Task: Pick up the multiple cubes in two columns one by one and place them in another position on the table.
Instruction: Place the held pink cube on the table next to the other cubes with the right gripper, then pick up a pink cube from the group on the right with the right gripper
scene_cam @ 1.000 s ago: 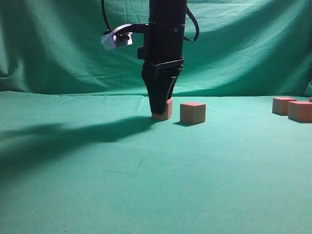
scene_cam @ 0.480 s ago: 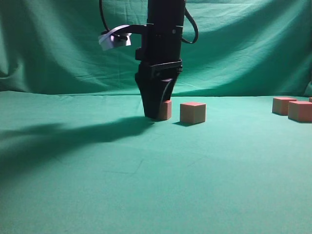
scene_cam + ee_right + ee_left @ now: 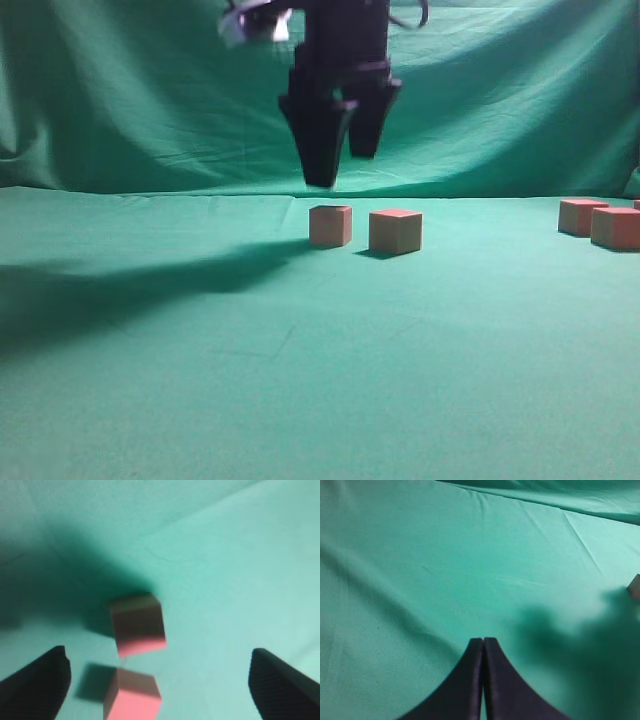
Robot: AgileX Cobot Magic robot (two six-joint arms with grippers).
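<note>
Two salmon-pink cubes sit side by side on the teal table (image 3: 300, 380) near the middle: one (image 3: 330, 225) and one to its right (image 3: 395, 231). My right gripper (image 3: 342, 170) hangs open and empty above the left one, clear of it. The right wrist view shows both cubes below the spread jaws (image 3: 159, 680): one farther (image 3: 137, 625), one nearer (image 3: 132, 697). More cubes sit at the far right (image 3: 581, 216) (image 3: 616, 228). My left gripper (image 3: 483, 641) is shut and empty over bare cloth; its arm does not show in the exterior view.
A wrinkled green cloth backdrop (image 3: 520, 100) hangs behind the table. A dark arm shadow lies on the cloth at the left (image 3: 120, 285). A sliver of a cube (image 3: 635, 586) shows at the right edge of the left wrist view.
My right gripper has let go of the left middle cube, opened its jaws and risen well above it. The cube stays on the table beside its neighbour.
</note>
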